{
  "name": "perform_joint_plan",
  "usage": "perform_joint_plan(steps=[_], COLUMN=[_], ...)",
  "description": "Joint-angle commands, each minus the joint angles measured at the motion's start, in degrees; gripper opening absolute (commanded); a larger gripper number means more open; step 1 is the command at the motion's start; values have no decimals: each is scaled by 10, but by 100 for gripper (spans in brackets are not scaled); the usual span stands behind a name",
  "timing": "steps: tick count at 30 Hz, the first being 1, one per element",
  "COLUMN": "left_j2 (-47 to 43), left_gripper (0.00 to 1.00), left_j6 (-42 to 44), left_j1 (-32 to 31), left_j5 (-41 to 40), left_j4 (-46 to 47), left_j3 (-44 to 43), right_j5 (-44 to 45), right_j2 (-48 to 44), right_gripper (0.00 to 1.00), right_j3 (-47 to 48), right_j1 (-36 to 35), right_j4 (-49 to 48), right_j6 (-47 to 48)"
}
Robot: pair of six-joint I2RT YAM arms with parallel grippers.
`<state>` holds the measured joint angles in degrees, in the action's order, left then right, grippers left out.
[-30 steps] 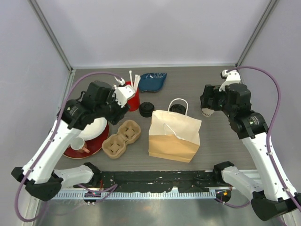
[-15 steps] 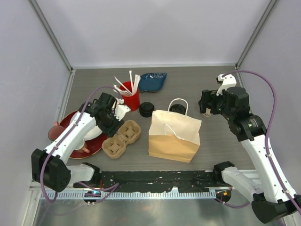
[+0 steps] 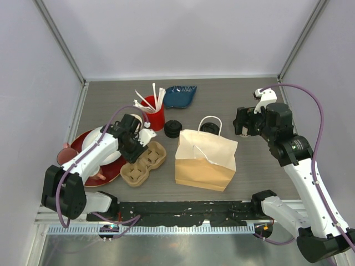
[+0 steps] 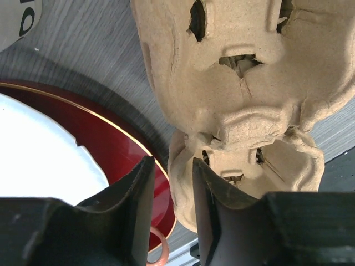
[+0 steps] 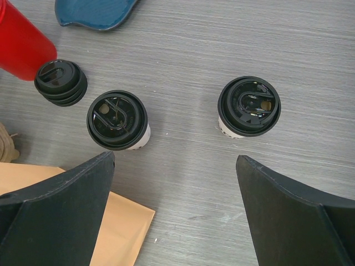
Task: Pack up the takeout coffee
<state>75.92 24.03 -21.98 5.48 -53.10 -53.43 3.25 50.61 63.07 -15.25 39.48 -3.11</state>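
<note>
Left jaws part-open astride cup carrier (image 4: pixel 244 111)

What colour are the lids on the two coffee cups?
Black. The lids show best in the right wrist view.

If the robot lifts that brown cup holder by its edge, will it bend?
Probably light and fairly stiff: the cup holder looks like moulded paper pulp. Its torn holes suggest that the thin edge could bend or rip.

carrier (image 3: pixel 144 162) between plate (image 3: pixel 113 169) and bag (image 3: pixel 206 160); first cup (image 5: pixel 117 120) behind the bag, second cup (image 5: pixel 249 106) right of it.
</note>
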Motion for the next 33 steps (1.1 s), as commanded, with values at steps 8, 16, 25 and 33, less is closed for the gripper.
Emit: perform_joint_plan(steps=[8, 16, 25, 33], left_j2=[-23, -48, -72, -119], left_gripper=[4, 0, 0, 0], left_j6=[21, 13, 5, -21], left_j1=[5, 5, 6, 5], left_j5=[25, 31, 45, 39], left_j4=[-17, -60, -96, -145], left_j3=[-18, -54, -79, -164], right_j5=[-6, -11, -10, -12], right_j2=[-10, -11, -15, -15], right_gripper=[96, 96, 96, 95], right_j3=[10, 13, 24, 63], right_j1=[2, 2, 2, 2], right_j4=[-16, -13, 2, 16], right_j6=[4, -2, -2, -4])
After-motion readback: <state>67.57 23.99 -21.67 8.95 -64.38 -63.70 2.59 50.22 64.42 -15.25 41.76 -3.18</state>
